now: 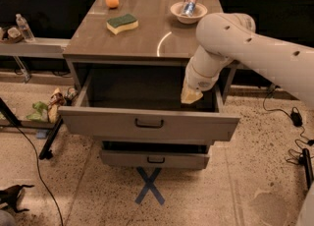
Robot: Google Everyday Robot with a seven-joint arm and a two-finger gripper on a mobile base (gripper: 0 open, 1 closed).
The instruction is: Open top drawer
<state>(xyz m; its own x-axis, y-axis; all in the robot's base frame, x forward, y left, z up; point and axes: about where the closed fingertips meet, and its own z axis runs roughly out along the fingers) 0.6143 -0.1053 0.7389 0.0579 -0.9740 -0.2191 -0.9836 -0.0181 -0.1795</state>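
Note:
The top drawer [98, 124] is pulled well out of the grey cabinet. It has a matte grey front with a small black bar handle [149, 123] at centre, and its deep box looks dark inside. My white arm comes in from the right and bends down over the drawer's right side. The gripper [190, 97] hangs inside the open box near its right wall, above and right of the handle and apart from it. A narrower grey drawer [156, 158] below stands slightly out.
The cabinet top [152, 33] holds an orange [112, 0], a green-and-yellow sponge [122, 23] and a bowl [189, 12] with a can. A blue tape X [149, 185] marks the floor in front. Cables [29, 161] run at left, and a water bottle [24, 27] stands on a side shelf.

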